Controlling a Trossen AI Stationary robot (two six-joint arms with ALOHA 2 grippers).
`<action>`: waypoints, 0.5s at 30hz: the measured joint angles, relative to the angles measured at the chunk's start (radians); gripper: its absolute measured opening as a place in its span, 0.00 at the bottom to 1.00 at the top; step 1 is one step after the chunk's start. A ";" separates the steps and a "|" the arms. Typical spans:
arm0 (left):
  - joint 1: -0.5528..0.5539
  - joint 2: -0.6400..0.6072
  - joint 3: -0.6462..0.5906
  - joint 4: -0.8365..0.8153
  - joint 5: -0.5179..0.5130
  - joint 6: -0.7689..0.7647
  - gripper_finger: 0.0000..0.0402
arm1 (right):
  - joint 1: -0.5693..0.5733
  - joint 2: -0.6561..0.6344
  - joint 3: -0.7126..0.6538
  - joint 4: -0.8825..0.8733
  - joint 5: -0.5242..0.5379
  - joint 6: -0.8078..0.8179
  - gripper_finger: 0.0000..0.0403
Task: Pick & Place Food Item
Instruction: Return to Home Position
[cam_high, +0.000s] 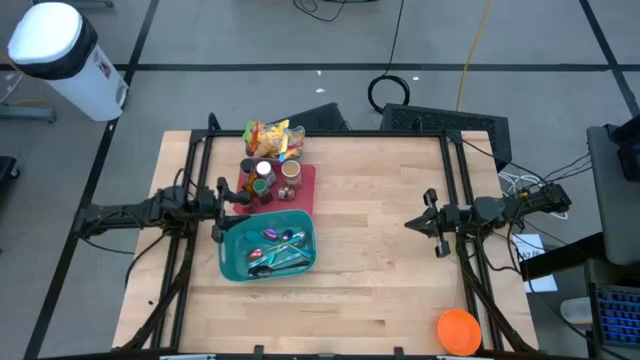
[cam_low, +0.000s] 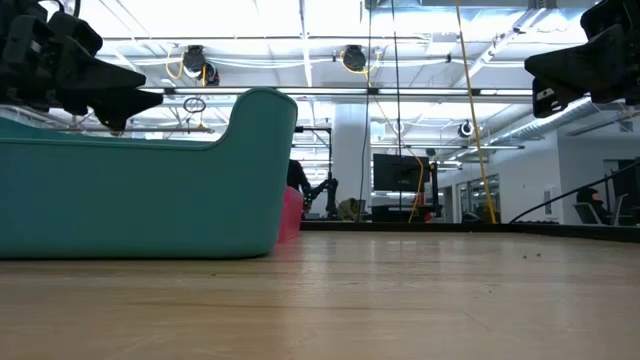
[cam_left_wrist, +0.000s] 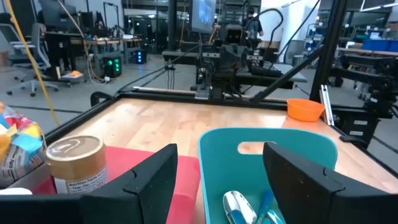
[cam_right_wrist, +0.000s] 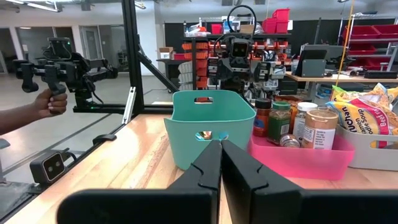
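Note:
A teal bin (cam_high: 300, 262) stands left of the table's middle and holds several spoons (cam_high: 275, 245). Behind it a pink tray (cam_high: 305, 180) carries jars (cam_high: 264, 178), and snack bags (cam_high: 270, 138) lie at the far edge. My left gripper (cam_high: 230, 212) hovers open and level at the bin's left end, with nothing between its fingers (cam_left_wrist: 155, 180). My right gripper (cam_high: 410, 225) is shut and empty. It hangs level over the right half of the table and points at the bin (cam_right_wrist: 211, 124).
An orange bowl (cam_high: 458, 330) sits at the near right corner. Bare wood lies between the bin and my right gripper. Black frame posts (cam_high: 205, 140) stand at the table's sides. Beyond the table, a person's hand (cam_right_wrist: 46, 102) holds a camera rig.

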 joint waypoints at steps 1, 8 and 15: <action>0.000 -0.004 0.000 -0.001 0.000 0.001 0.61 | 0.000 0.000 0.000 0.000 0.000 0.000 0.01; 0.000 -0.007 0.000 -0.002 -0.001 0.020 0.61 | 0.000 0.000 0.000 0.000 0.000 0.015 0.01; 0.000 -0.007 0.000 -0.003 -0.003 0.011 0.61 | 0.000 0.000 0.000 -0.001 -0.002 0.017 0.01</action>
